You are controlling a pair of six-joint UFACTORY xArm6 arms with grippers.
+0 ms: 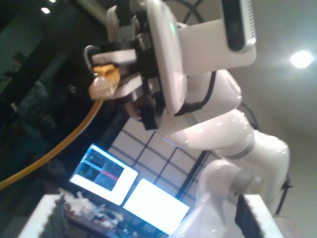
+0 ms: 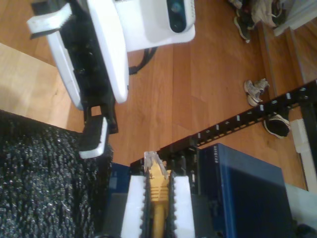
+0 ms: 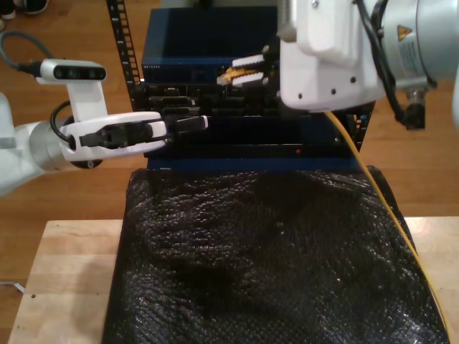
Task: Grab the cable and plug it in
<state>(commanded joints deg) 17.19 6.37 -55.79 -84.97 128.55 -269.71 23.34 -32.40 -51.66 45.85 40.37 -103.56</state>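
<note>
The cable (image 3: 391, 208) is yellow-orange and its clear plug (image 2: 154, 161) sits at the tip, held between the two white fingers (image 2: 132, 208) of my second claw (image 2: 157, 198). This claw is closed on the cable just behind the plug. In the exterior view the plug (image 3: 231, 74) points toward the front of the blue rack unit (image 3: 208, 39), near the row of dark ports (image 3: 179, 97), and the rest of the cable runs from the claw down along the exterior view's right side, over the black padded cover (image 3: 258, 258) that lies on the wooden tabletop (image 3: 64, 279).

The first wrist view looks across at my second claw (image 1: 106, 79) and shows the plug (image 1: 101, 85) sticking out past the fingertips, with the cable hanging down from it.

My first claw (image 3: 197, 123) is at the exterior view's left, stretched toward the rack front. Its jaws stand apart and hold nothing; in the second wrist view its white pads (image 2: 94, 139) are wide from each other.

As I judge it, the grabbing is done: the cable is lifted and the plug is brought close to the rack. The plugging is left. The plug seems not yet inside a port, but the view is dim there, so I cannot say if it touches the rack face. It remains to line the plug with one port and push it in.
</note>
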